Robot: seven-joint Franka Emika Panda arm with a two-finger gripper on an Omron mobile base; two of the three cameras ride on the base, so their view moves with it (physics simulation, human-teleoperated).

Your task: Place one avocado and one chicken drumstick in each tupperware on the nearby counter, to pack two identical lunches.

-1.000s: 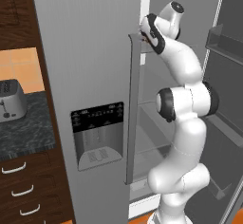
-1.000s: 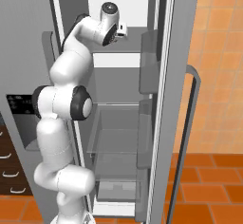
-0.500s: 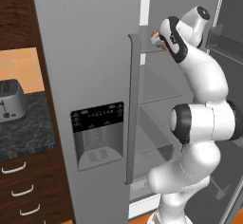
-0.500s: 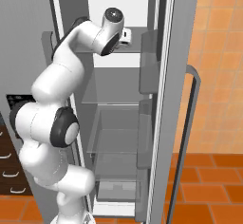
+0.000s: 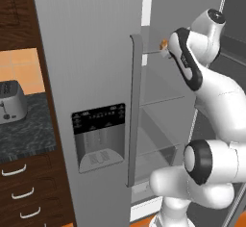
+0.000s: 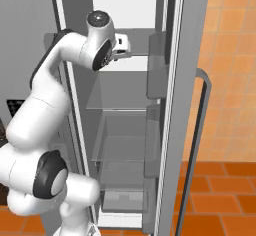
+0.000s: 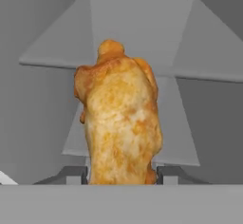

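Observation:
A golden-brown chicken drumstick [image 7: 121, 123] stands between my gripper's [image 7: 122, 173] two dark fingertips [image 7: 76, 173], which press against its lower sides. It hangs above a grey fridge shelf [image 7: 185, 142]. In the left base view the gripper [image 5: 166, 50] reaches into the upper fridge, and an orange bit of the drumstick [image 5: 163, 43] shows at its tip. The white hand [image 6: 121, 46] sits at the upper shelf in the right base view. The black marbled counter [image 5: 24, 130] lies to the left. Avocado and tupperware are out of view.
The fridge's left door [image 5: 86, 53] is closed, with a dispenser panel [image 5: 98, 137] and a long handle [image 5: 134, 110] close beside the arm. The right door [image 6: 187, 105] stands open. A toaster [image 5: 9, 101] sits on the counter above dark drawers [image 5: 24, 192].
The arm's elbow and upper links have swung to the right and lower, while the hand has drawn back a little at the upper fridge shelf. The jaws have narrowed a little around the drumstick.

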